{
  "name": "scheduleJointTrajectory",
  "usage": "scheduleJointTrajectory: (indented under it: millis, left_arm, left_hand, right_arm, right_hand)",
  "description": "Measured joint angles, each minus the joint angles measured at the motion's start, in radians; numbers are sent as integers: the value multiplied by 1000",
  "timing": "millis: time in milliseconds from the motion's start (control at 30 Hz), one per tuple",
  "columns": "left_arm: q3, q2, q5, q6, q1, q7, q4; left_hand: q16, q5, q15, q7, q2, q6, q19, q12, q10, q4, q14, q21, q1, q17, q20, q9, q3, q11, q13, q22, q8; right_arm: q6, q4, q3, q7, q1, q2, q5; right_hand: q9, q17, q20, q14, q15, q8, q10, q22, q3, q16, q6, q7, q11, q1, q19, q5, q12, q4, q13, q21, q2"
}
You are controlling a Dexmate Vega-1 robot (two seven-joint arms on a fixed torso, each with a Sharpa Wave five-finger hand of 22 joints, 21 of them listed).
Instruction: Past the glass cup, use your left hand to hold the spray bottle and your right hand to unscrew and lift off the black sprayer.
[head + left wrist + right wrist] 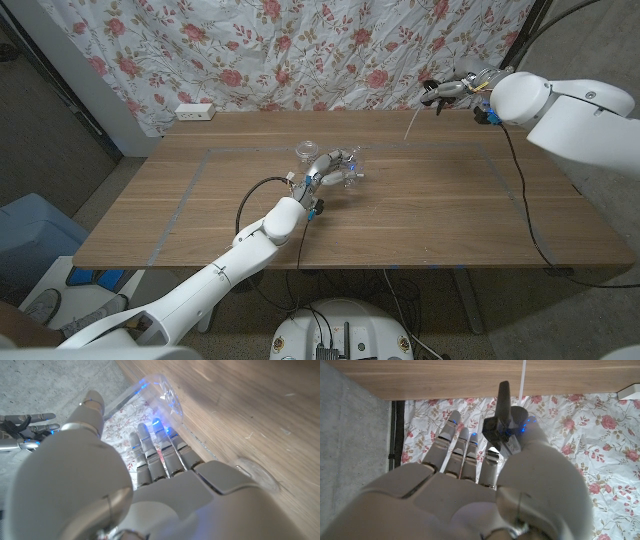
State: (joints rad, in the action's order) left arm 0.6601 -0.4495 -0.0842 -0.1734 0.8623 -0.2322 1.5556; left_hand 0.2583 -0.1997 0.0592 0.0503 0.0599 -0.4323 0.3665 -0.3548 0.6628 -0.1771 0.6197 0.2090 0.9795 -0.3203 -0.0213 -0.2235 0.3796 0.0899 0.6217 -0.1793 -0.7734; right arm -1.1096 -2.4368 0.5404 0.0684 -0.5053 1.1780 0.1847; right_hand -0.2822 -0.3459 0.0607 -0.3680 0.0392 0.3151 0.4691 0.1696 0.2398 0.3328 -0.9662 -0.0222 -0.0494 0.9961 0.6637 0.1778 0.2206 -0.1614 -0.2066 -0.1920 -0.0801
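Seen up close from right wrist: black sprayer [501, 420] pinched in right hand [485, 490], tube trailing. From head: right hand [452, 90] raised at far right, left hand [325, 170] clamped on bottle [348, 172] mid-table, beside cup [306, 151].

Clear spray bottle [345, 172] stands mid-table; black sprayer [436, 92] raised, tube dangling.

Surface [420, 200]: wood, matt, visible grain, w/ grey tape outline. Spray bottle [345, 172]: clear plastic, glossy. Glass cup [305, 151]: clear, shiny. Black sprayer [501, 420]: matt plastic, thin white tube. Left robot hand [325, 170] & right robot hand [455, 90]: smooth grey-white plastic, semi-gloss. Backdrop curtain [300, 50]: floral cloth, matt.
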Motion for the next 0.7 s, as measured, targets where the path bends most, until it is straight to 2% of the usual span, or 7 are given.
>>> scheduleJointTrajectory:
  millis: [100, 300, 367, 700]
  left_arm:
    - [-4, -2, -7, 0, 3, 4, 0]
    - [-8, -5, -24, 4, 6, 14, 0]
    - [-10, -7, -28, 5, 6, 17, 0]
    - [-13, -10, -49, 7, 7, 30, -4]
  left_hand:
    - [-5, 0, 0, 0, 0, 0, -9, 5, -2, 0, -8, -6, 0, 4, 2, 3, 0, 12, -5, 0, 0]
    - [-15, 0, -4, 6, 0, 6, -28, 19, -9, 0, -32, -6, 0, 5, 9, 10, 0, 20, -14, -5, 0]
    - [-18, 0, -5, 9, 0, 9, -39, 24, -9, 0, -34, -14, 0, 5, 11, 12, 0, 34, -20, -5, 0]
    - [-26, 0, -9, 11, 0, 11, -56, 39, -13, 0, -63, -14, 0, 10, 16, 20, 0, 45, -31, -5, 0]
  right_arm:
    - [9, 14, 15, -6, 3, -6, -20]
    - [26, 46, 32, -8, 1, -22, -47]
    - [32, 58, 37, -11, -1, -28, -54]
    - [67, 119, 67, -41, -2, -58, -82]
  right_hand:
    - [0, 0, 0, 0, 0, 0, 3, 0, -3, 0, 0, 0, 6, 0, 0, 0, -2, 3, 0, 0, 0]
    - [0, 0, -4, 0, 0, -3, 4, 0, -3, 0, 0, 0, 7, 0, -4, 0, -8, 3, 0, 0, 0]
    - [0, 0, -4, 0, 0, -3, 4, 0, -3, 0, 0, 0, 7, 0, -4, 0, -8, 3, 0, -1, 0]
    - [0, 0, -7, 0, 0, -4, -7, 0, -7, 0, 4, -4, 18, 0, -7, 4, -8, 7, 0, -1, 0]
